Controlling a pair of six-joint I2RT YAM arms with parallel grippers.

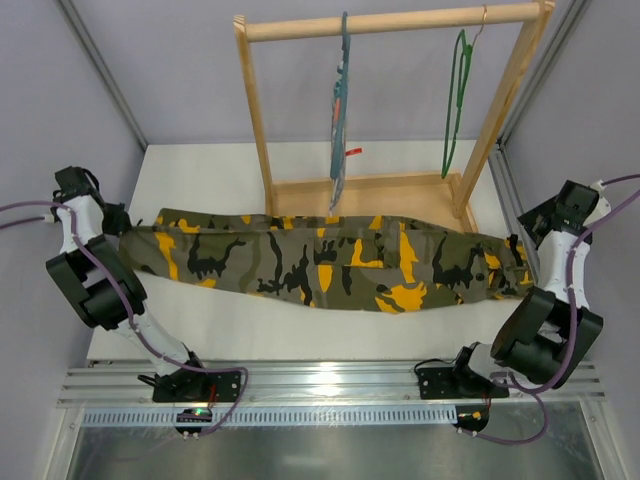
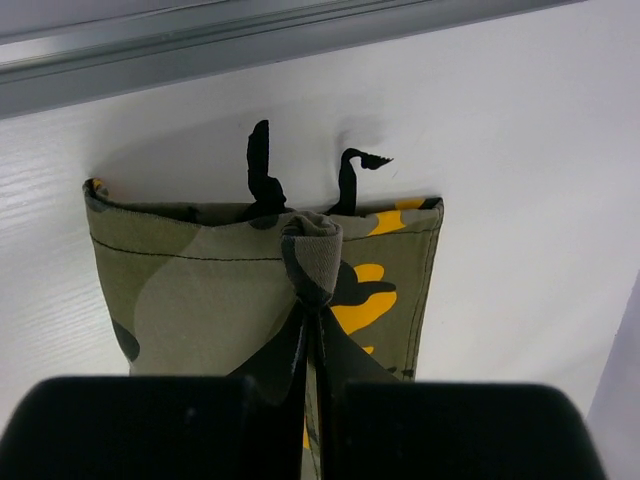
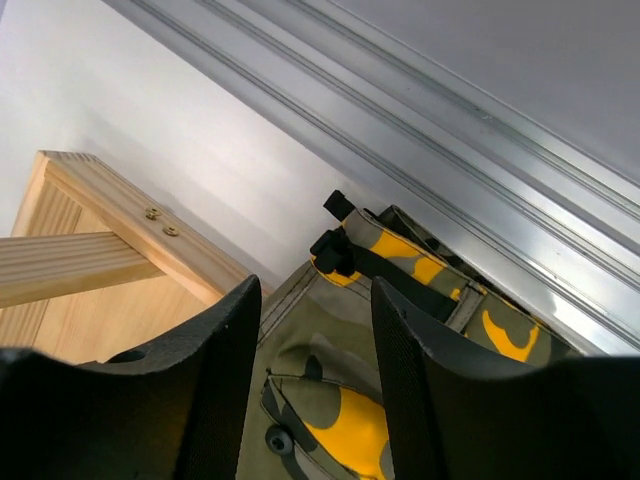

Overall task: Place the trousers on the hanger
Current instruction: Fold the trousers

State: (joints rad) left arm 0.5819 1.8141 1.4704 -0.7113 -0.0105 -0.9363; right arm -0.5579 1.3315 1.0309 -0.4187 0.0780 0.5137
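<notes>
Closest to us, through the left wrist camera, we are seeing the left gripper (image 2: pixel 318 390) pressed fully together, pinching a raised fold of the trousers (image 2: pixel 200 290) near the hem of one leg. Two black ties are sticking out past that hem onto the white table (image 2: pixel 520 150). The overhead camera is also showing this pinch.

Through the right wrist camera, we are seeing the right gripper (image 3: pixel 315 300) with its fingers standing apart and holding nothing. It is poised over the opposite end of the trousers, where black straps are lying.

From above, we are seeing both arms folded at the elbow, one at each end of the trousers, which are lying stretched out across the table. Farther back, the green hanger (image 1: pixel 457 95) is hanging from a wooden rack (image 1: pixel 390 20), well apart from the trousers, with a striped cloth (image 1: pixel 340 110) hanging to its left.
</notes>
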